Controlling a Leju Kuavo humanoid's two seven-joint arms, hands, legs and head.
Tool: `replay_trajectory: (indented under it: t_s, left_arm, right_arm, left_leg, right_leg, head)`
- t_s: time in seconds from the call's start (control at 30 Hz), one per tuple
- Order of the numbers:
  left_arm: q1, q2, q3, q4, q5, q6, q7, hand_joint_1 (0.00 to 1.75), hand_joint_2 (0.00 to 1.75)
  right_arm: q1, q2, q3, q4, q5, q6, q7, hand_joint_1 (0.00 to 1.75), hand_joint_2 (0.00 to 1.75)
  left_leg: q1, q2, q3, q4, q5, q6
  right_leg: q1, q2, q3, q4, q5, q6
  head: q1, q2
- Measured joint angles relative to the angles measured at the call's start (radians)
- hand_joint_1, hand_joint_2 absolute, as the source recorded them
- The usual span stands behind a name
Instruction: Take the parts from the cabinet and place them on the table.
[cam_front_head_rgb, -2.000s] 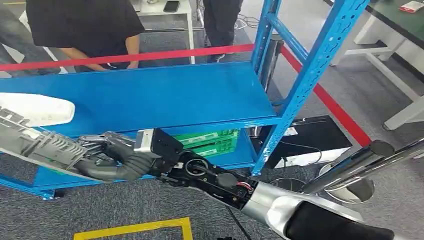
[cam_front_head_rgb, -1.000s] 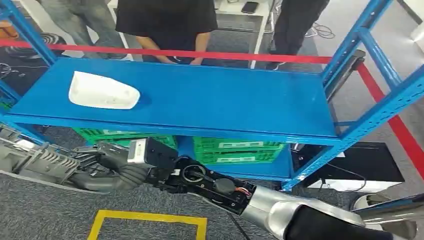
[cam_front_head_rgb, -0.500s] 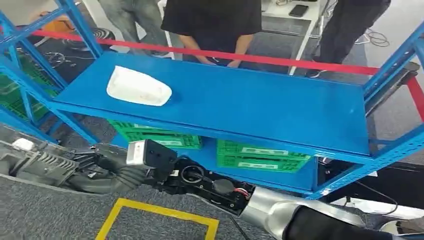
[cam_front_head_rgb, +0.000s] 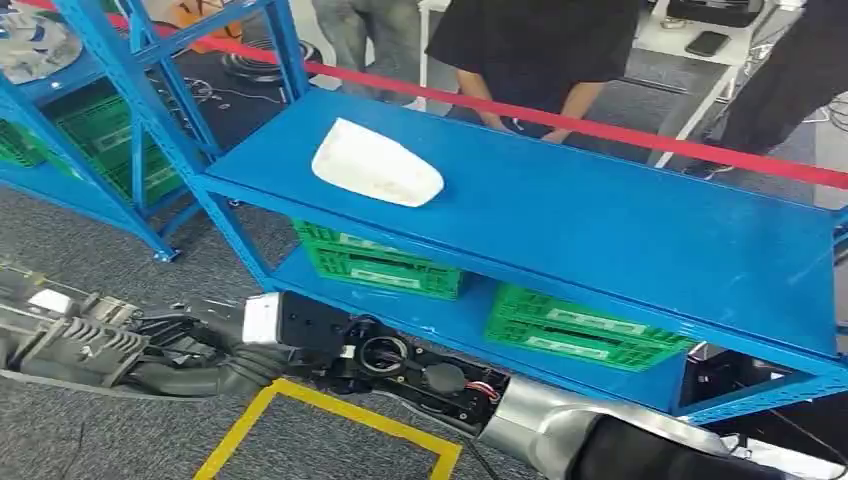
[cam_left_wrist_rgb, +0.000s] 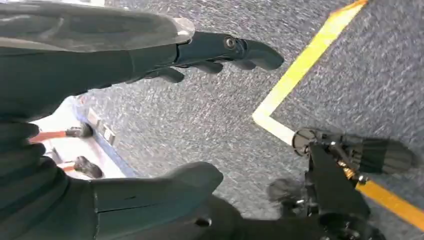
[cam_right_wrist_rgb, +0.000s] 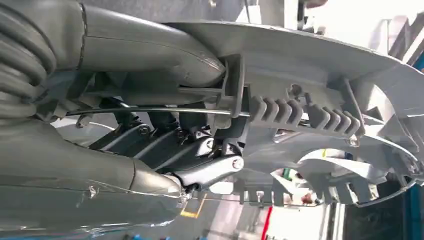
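A white shell-shaped part (cam_front_head_rgb: 377, 163) lies on the top shelf of the blue cabinet (cam_front_head_rgb: 640, 225), toward its left end. My right arm reaches across low in front of the cabinet. Its hand (cam_front_head_rgb: 240, 368) grips a large grey ribbed plastic part (cam_front_head_rgb: 70, 345) over the carpet, below shelf height. The right wrist view shows the hand (cam_right_wrist_rgb: 100, 165) clamped on that ribbed part (cam_right_wrist_rgb: 320, 75). In the left wrist view my left hand (cam_left_wrist_rgb: 55, 100) hangs above the floor with its fingers (cam_left_wrist_rgb: 220, 47) and thumb apart and nothing between them.
Green crates (cam_front_head_rgb: 385, 262) (cam_front_head_rgb: 580, 330) sit on the cabinet's lower shelf. A second blue rack (cam_front_head_rgb: 100, 120) stands to the left. People stand behind a red barrier tape (cam_front_head_rgb: 600, 125). Yellow floor tape (cam_front_head_rgb: 330, 415) marks a square below my arm.
The camera has swung left, so the cabinet slid right and the white part with it. My right hand still holds the grey ribbed part.
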Motion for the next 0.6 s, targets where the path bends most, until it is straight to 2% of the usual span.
replay_trajectory:
  t_s: [0.03, 0.07, 0.1, 0.13, 0.17, 0.2, 0.23, 0.27, 0.33, 0.37, 0.4, 0.43, 0.47, 0.5, 0.53, 0.57, 0.6]
  left_arm:
    - [0.000, 0.000, 0.000, 0.000, 0.000, 0.000, 0.000, 0.00, 1.75]
    - [0.000, 0.000, -0.001, 0.000, 0.003, 0.000, -0.001, 0.00, 1.75]
    - [0.001, 0.000, -0.001, 0.000, 0.005, 0.001, -0.003, 0.00, 1.75]
    - [0.002, 0.000, -0.002, 0.000, 0.006, 0.001, -0.003, 0.00, 1.75]
    - [0.003, 0.000, -0.002, 0.000, 0.008, 0.002, -0.004, 0.00, 1.75]
    - [0.004, -0.002, -0.002, 0.000, 0.011, 0.002, -0.005, 0.00, 1.75]
    - [0.003, -0.004, -0.002, 0.000, 0.012, 0.002, -0.006, 0.00, 1.75]
    - [0.003, -0.005, -0.002, 0.000, 0.012, 0.006, -0.007, 0.00, 1.75]
    - [0.008, -0.005, -0.003, 0.000, 0.012, 0.006, -0.008, 0.00, 1.75]
    - [0.010, -0.002, -0.003, 0.000, 0.012, 0.006, -0.008, 0.00, 1.75]
    - [0.012, -0.003, -0.003, 0.000, 0.013, 0.007, -0.009, 0.00, 1.75]
    - [0.011, -0.002, -0.004, 0.000, 0.013, 0.008, -0.010, 0.00, 1.75]
    - [0.009, -0.002, -0.004, 0.000, 0.014, 0.008, -0.011, 0.00, 1.75]
    - [0.007, -0.002, -0.004, 0.000, 0.015, 0.008, -0.012, 0.00, 1.75]
    - [0.007, -0.001, -0.004, 0.000, 0.016, 0.008, -0.012, 0.00, 1.75]
    - [0.007, -0.001, -0.004, 0.000, 0.018, 0.008, -0.013, 0.00, 1.75]
    - [0.008, -0.001, -0.004, 0.000, 0.021, 0.009, -0.013, 0.00, 1.75]
  right_arm:
    - [0.002, 0.000, 0.002, 0.000, 0.001, 0.000, 0.000, 1.75, 1.75]
    - [0.004, 0.000, 0.003, 0.000, 0.002, 0.000, 0.001, 1.75, 1.75]
    - [0.007, 0.000, 0.005, 0.000, 0.002, 0.001, 0.003, 1.75, 1.75]
    - [0.008, 0.000, 0.006, 0.000, 0.002, 0.002, 0.004, 1.75, 1.75]
    - [0.008, 0.000, 0.008, -0.003, 0.002, 0.003, 0.005, 1.75, 1.75]
    - [0.008, 0.000, 0.009, -0.005, 0.002, 0.005, 0.005, 1.75, 1.75]
    - [0.008, 0.000, 0.010, -0.006, 0.002, 0.005, 0.003, 1.75, 1.75]
    - [0.007, 0.000, 0.010, -0.007, 0.002, 0.006, 0.003, 1.75, 1.75]
    - [0.007, 0.000, 0.012, -0.011, 0.002, 0.006, 0.005, 1.75, 1.75]
    - [0.008, 0.001, 0.013, -0.012, 0.003, 0.006, 0.006, 1.75, 1.75]
    - [0.008, 0.003, 0.014, -0.013, 0.003, 0.006, 0.006, 1.75, 1.75]
    - [0.006, 0.004, 0.016, -0.013, 0.002, 0.005, 0.006, 1.75, 1.75]
    - [0.005, 0.004, 0.016, -0.014, 0.001, 0.005, 0.005, 1.75, 1.75]
    - [0.006, 0.004, 0.016, -0.013, 0.001, 0.005, 0.004, 1.75, 1.75]
    - [0.008, 0.004, 0.018, -0.013, 0.001, 0.004, 0.005, 1.75, 1.75]
    - [0.010, 0.004, 0.018, -0.013, 0.001, 0.003, 0.006, 1.75, 1.75]
    - [0.011, 0.004, 0.019, -0.013, 0.000, 0.003, 0.008, 1.75, 1.75]
  left_leg:
    - [-0.003, -0.012, 0.000, 0.000, -0.001, 0.001]
    - [-0.006, -0.023, 0.001, 0.000, -0.001, 0.003]
    - [-0.010, -0.041, 0.002, 0.000, -0.001, 0.003]
    - [-0.013, -0.055, 0.004, 0.000, -0.001, 0.003]
    - [-0.016, -0.071, 0.007, 0.000, -0.001, 0.003]
    - [-0.012, -0.081, 0.007, -0.001, -0.001, 0.003]
    - [-0.018, -0.090, 0.004, 0.001, 0.000, 0.001]
    - [-0.011, -0.103, 0.000, 0.000, 0.003, -0.002]
    - [-0.002, -0.124, -0.002, -0.009, 0.009, -0.015]
    - [-0.011, -0.137, 0.000, -0.016, 0.014, -0.023]
    - [-0.008, -0.092, -0.003, -0.003, 0.004, -0.020]
    - [-0.015, -0.043, -0.022, 0.037, -0.027, -0.024]
    - [-0.011, -0.016, -0.059, 0.109, -0.065, -0.030]
    - [-0.009, -0.001, -0.102, 0.197, -0.103, -0.036]
    - [-0.007, 0.005, -0.142, 0.276, -0.129, -0.043]
    - [-0.003, 0.009, -0.158, 0.308, -0.129, -0.048]
    - [0.000, 0.013, -0.148, 0.285, -0.108, -0.051]
  right_leg:
    - [0.001, 0.004, -0.036, 0.072, -0.022, -0.002]
    - [0.002, 0.006, -0.055, 0.100, -0.020, -0.005]
    - [0.005, 0.008, -0.049, 0.074, 0.011, -0.013]
    - [0.010, 0.012, -0.022, 0.005, 0.057, -0.023]
    - [0.013, 0.027, 0.023, -0.099, 0.115, -0.037]
    - [0.017, 0.072, 0.062, -0.195, 0.163, -0.053]
    - [0.016, 0.102, 0.077, -0.229, 0.159, -0.063]
    - [0.020, 0.093, 0.078, -0.242, 0.162, -0.057]
    - [0.026, 0.074, 0.081, -0.243, 0.161, -0.059]
    - [0.016, 0.061, 0.091, -0.262, 0.170, -0.059]
    - [0.010, 0.043, 0.104, -0.281, 0.179, -0.050]
    - [0.010, 0.036, 0.107, -0.289, 0.182, -0.056]
    - [0.010, 0.022, 0.107, -0.289, 0.183, -0.057]
    - [0.010, 0.007, 0.107, -0.288, 0.182, -0.057]
    - [0.010, -0.010, 0.106, -0.288, 0.180, -0.057]
    - [0.010, -0.023, 0.106, -0.288, 0.179, -0.056]
    - [0.009, -0.035, 0.106, -0.287, 0.177, -0.054]
  head:
    - [0.000, 0.000]
    - [0.000, 0.000]
    - [0.000, 0.000]
    - [0.000, 0.000]
    - [0.000, 0.000]
    - [0.001, 0.000]
    - [-0.004, 0.000]
    - [0.000, 0.000]
    - [0.002, 0.000]
    - [0.002, 0.000]
    - [0.003, 0.000]
    - [-0.002, 0.000]
    - [-0.003, 0.000]
    - [-0.003, 0.000]
    - [-0.004, 0.000]
    - [-0.004, 0.000]
    - [-0.004, 0.000]
